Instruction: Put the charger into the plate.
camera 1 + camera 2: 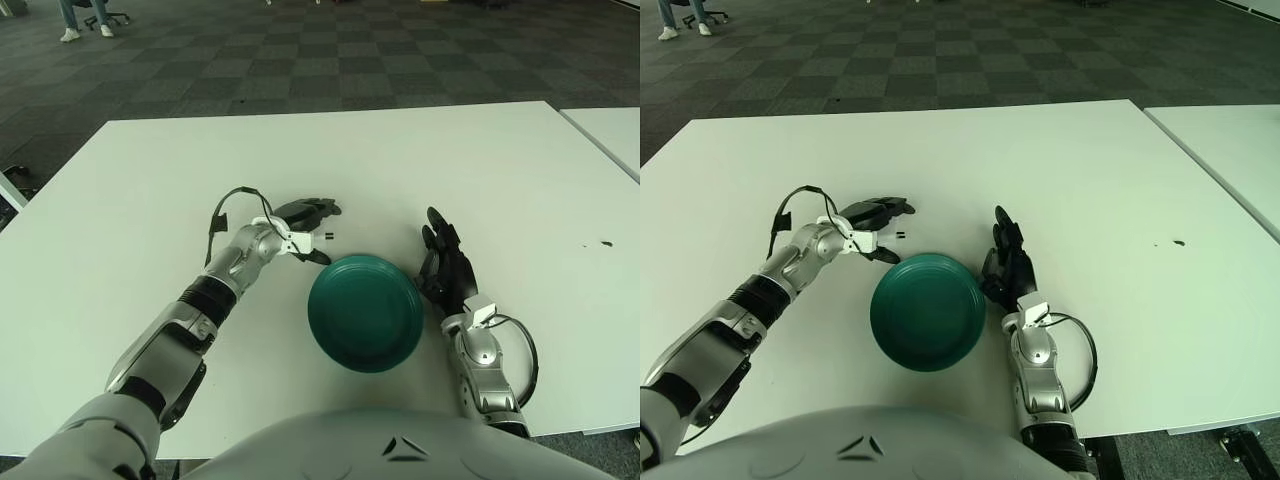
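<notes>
One small white plastic charger (298,239), likely light, rigid and slick, sits pinched by its body in the left hand (303,222), just beyond the round green plate (365,312) mid-desk, prongs outward.

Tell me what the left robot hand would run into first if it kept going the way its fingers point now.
Probably nothing: the left robot hand, gripping the white charger, points right and slightly away, passing behind the green plate over bare table. The right robot hand looks nearer than that line, though depth is uncertain.
</notes>
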Available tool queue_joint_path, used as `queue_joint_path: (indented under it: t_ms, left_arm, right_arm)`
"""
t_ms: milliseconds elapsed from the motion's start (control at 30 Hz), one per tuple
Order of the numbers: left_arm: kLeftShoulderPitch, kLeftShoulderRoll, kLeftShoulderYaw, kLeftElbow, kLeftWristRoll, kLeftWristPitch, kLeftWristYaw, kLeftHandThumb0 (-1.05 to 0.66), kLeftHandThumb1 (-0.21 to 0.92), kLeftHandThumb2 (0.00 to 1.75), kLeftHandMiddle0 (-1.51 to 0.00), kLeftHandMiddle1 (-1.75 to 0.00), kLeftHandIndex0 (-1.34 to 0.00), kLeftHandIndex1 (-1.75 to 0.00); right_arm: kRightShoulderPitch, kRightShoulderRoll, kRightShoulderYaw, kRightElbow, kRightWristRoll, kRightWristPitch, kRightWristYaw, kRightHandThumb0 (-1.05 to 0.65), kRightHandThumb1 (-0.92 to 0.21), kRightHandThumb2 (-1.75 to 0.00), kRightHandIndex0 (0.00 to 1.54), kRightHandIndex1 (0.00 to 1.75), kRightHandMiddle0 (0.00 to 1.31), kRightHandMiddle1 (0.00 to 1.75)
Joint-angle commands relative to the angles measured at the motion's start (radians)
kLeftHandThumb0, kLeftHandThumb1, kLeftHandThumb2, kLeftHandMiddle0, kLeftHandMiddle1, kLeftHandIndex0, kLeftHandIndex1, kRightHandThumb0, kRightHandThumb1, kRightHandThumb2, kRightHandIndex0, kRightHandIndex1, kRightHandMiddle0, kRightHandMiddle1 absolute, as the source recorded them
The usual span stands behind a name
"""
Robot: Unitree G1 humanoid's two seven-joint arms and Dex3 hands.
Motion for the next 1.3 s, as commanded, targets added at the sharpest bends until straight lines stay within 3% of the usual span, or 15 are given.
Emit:
queue_joint_path:
  t_ms: [0, 800, 1267]
  left_arm:
    - [-0.002, 0.011, -0.007, 0.016, 0.025, 0.028, 0.019, -1.02, 0.92, 0.39, -0.26, 0.0, 0.0, -0.85]
    - [0.003, 0.026, 0.017, 0.005, 0.029, 0.056, 0.084, -1.02, 0.92, 0.45, -0.32, -0.02, -0.06, -0.9]
    - [0.009, 0.02, 0.039, 0.001, 0.021, 0.046, 0.18, -1.03, 0.92, 0.46, -0.36, -0.03, -0.1, -0.94]
  right_arm:
    - [0.053, 0.005, 0.004, 0.068, -0.007, 0.059, -0.006, -0.98, -0.92, -0.98, 0.06, 0.0, 0.0, 0.21]
    - [0.04, -0.003, -0.002, 0.082, -0.009, 0.057, -0.005, -1.0, -0.92, -0.97, 0.08, 0.0, 0.0, 0.27]
    - [0.038, -0.001, -0.008, 0.086, 0.013, 0.056, 0.008, -1.0, -0.92, -0.96, 0.09, 0.0, 0.0, 0.26]
